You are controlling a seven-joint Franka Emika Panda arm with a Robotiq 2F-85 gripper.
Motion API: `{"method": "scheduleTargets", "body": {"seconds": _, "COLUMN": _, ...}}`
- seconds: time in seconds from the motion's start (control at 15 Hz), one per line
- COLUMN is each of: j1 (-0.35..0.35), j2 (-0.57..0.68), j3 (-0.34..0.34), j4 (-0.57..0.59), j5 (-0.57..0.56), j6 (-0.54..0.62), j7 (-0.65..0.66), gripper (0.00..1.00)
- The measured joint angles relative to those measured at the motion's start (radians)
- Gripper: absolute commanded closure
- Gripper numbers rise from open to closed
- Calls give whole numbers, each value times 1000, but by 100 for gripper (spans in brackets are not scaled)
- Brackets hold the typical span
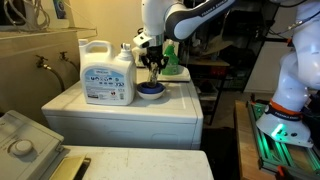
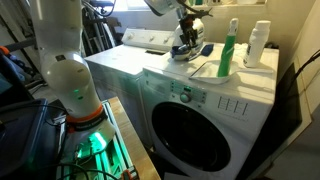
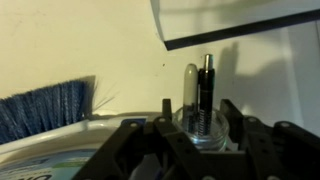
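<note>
As I hung just right of the detergent jug (image 1: 108,72), my gripper (image 1: 152,74) straddled a small clear jar holding a pen and a marker by a blue brush (image 3: 40,105); whether it pinched, I couldn't tell. That jar seemed light, stiff and slippery, best taken across its barrel.

We see a white arm (image 1: 195,18) built of rounded, glossy segments, with dark grey bands at the joints. Its thick lower links (image 2: 62,60) are smooth white shells, and a green light (image 2: 88,122) glows around the base. The gripper (image 1: 152,70) is black and angular. In the wrist view its housing (image 3: 200,155) looks matt black, with what may be a pen and a marker standing above it.
</note>
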Motion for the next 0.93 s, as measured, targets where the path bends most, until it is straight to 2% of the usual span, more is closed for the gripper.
{"method": "scheduleTargets", "body": {"seconds": 0.2, "j1": 0, "j2": -66, "j3": -13, "j4": 2, "j5": -87, "j6": -30, "j7": 2, "gripper": 74}}
{"method": "scheduleTargets", "body": {"seconds": 0.47, "j1": 1, "j2": -128, "j3": -18, "j4": 3, "j5": -260, "j6": -194, "j7": 14, "gripper": 74}}
{"method": "scheduleTargets", "body": {"seconds": 0.67, "j1": 7, "j2": -111, "j3": -16, "j4": 0, "j5": -370, "j6": -317, "j7": 17, "gripper": 74}}
{"method": "scheduleTargets", "body": {"seconds": 0.93, "j1": 30, "j2": -29, "j3": -11, "j4": 6, "j5": -526, "j6": -452, "j7": 44, "gripper": 74}}
